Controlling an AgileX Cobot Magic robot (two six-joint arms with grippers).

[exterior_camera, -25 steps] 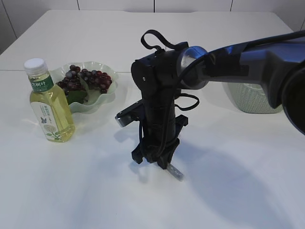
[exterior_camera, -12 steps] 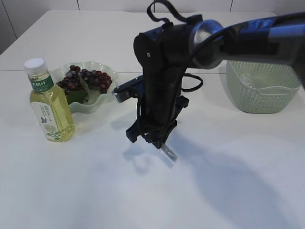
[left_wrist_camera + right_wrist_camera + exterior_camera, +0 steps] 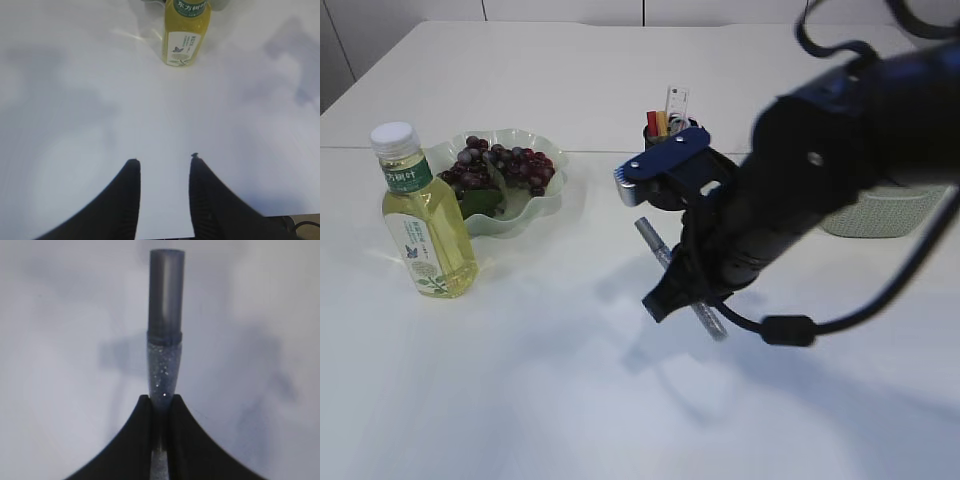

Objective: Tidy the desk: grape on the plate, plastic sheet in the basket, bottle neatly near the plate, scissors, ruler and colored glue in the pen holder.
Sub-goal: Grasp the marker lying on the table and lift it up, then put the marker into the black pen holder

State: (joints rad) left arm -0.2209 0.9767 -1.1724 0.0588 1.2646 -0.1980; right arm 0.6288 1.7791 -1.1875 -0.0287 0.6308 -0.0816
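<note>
My right gripper [image 3: 677, 276] is shut on a grey glitter glue tube [image 3: 655, 245], held slanted above the table's middle. In the right wrist view the colored glue [image 3: 164, 325] sticks out cap-first from the shut gripper [image 3: 160, 401]. Behind the arm stands the dark pen holder [image 3: 660, 133] with the ruler [image 3: 677, 101] upright in it. Grapes [image 3: 505, 163] lie on the pale green plate [image 3: 538, 208], and the yellow bottle [image 3: 425, 220] stands upright in front of it. My left gripper [image 3: 162, 161] is open over bare table, well short of the bottle [image 3: 185, 32]. Scissors and plastic sheet are not visible.
A pale green basket [image 3: 875, 220] stands at the right, mostly hidden behind my right arm. The white table runs wide in front and at the left; its back edge lies beyond the pen holder.
My right arm has risen and swung to the right with the glue tube, tipping it to a slant. The pen holder, hidden behind the arm before, now shows.
</note>
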